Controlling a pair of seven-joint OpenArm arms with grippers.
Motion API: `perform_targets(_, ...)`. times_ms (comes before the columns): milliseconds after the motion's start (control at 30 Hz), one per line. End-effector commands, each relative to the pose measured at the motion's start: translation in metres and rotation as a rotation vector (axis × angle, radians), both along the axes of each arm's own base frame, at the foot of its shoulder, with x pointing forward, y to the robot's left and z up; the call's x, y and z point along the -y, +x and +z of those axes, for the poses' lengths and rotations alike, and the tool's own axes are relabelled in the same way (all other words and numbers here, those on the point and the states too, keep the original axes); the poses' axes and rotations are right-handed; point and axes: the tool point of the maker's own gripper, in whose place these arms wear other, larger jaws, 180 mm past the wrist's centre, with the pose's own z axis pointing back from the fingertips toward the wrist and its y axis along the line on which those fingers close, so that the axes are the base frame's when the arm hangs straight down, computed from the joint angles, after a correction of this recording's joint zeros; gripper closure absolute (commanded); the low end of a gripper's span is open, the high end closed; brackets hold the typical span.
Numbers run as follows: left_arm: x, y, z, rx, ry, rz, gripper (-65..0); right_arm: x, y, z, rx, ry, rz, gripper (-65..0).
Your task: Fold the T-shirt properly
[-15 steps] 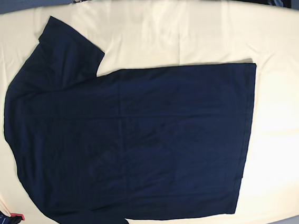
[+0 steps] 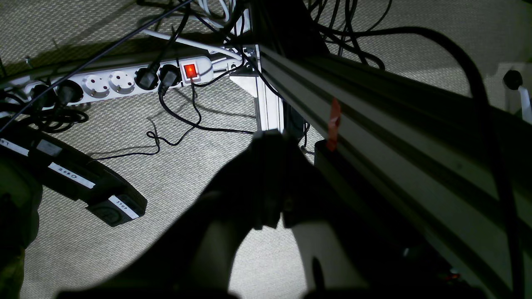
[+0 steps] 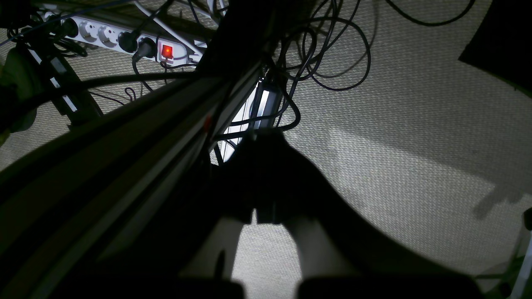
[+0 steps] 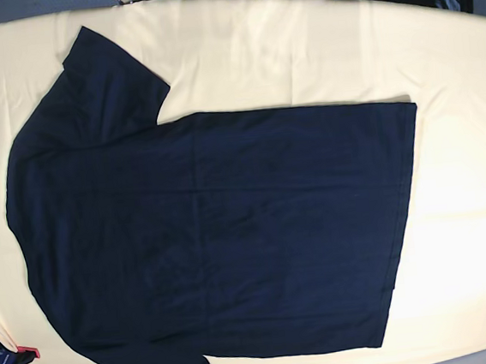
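The T-shirt [image 4: 231, 235], plain and very dark, lies spread flat on the pale yellow table [image 4: 299, 47]. Its collar end points left, its hem right, and one sleeve [image 4: 112, 74] reaches toward the far left corner. Neither gripper is over the cloth. In the left wrist view my left gripper [image 2: 270, 139] hangs below table level over the carpet, its dark fingers pressed together and empty. The right wrist view shows my right gripper [image 3: 266, 135] the same way, shut on nothing, beside the table's frame.
A white power strip [image 2: 124, 81] with a lit red switch lies on the carpet among loose black cables. The table's aluminium frame rail [image 2: 374, 124] runs close beside each gripper. A black labelled box [image 2: 83, 187] sits on the floor at left.
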Motion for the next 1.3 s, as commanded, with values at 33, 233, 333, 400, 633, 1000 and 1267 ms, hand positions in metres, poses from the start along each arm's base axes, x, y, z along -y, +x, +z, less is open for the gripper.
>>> perform_targets(33,0.004,0.002,0.001,0.011,-0.014,-0.002,0.0,0.004,-0.006,0.001,-0.06,-0.009,0.108,0.0)
perform_targets(233,0.004,-0.003,0.001,-0.016,-0.012,-0.011,0.0,0.005,-0.007,0.001,-0.074,-0.015,0.114,0.0)
perform_targets(333,0.003,-0.014,0.0,-0.073,-0.006,-0.034,0.0,0.01,-0.02,0.002,-0.135,-0.035,0.129,0.0)
perform_targets(400,0.003,-0.023,0.0,-0.099,-0.007,-0.084,0.0,0.013,-0.032,0.002,-0.174,-0.045,0.136,0.0)
perform_targets(633,0.0,-0.082,0.01,-0.16,-0.089,-0.262,0.0,0.024,-0.103,0.008,-0.266,0.013,0.165,0.0)
perform_targets(1000,0.001,-0.153,0.056,-0.186,-0.158,-0.566,0.0,0.043,-0.174,0.051,-0.332,0.085,0.292,0.0)
perform_targets(1267,-0.021,-0.159,0.096,-0.228,-0.159,-0.643,0.0,0.042,-0.182,0.093,-0.276,0.059,0.287,0.0)
